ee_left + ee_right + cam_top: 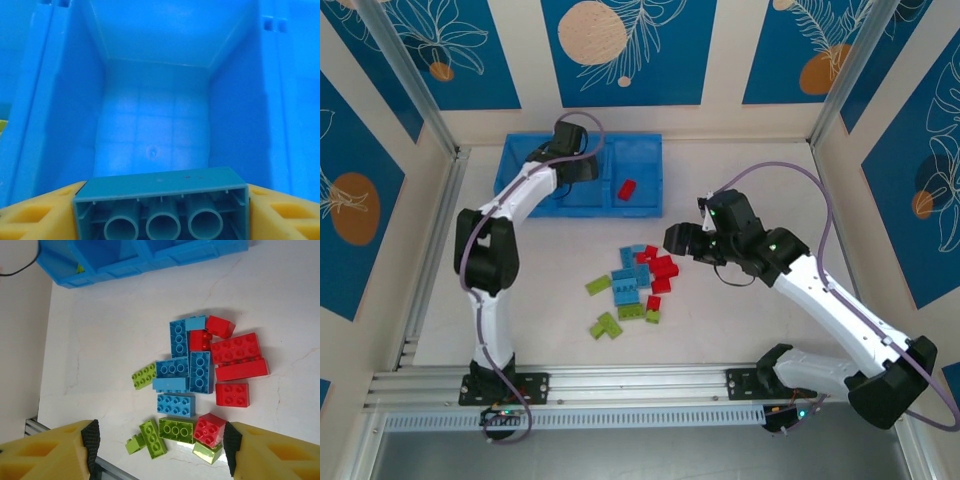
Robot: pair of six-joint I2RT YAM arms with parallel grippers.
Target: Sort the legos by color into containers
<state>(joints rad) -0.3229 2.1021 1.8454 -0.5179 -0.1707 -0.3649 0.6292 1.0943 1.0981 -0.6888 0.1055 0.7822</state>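
over the bin (75,105), left end effector (161,214) holds blue lego (160,186).

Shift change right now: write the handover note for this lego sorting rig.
Left gripper: holding a light blue brick, over the middle compartment of the blue bin.
Right gripper: open, holding nothing, above the pile.
Done: one red brick lies in the right compartment.
To do: drop the blue brick, then sort the pile's red, blue and green bricks off the table.
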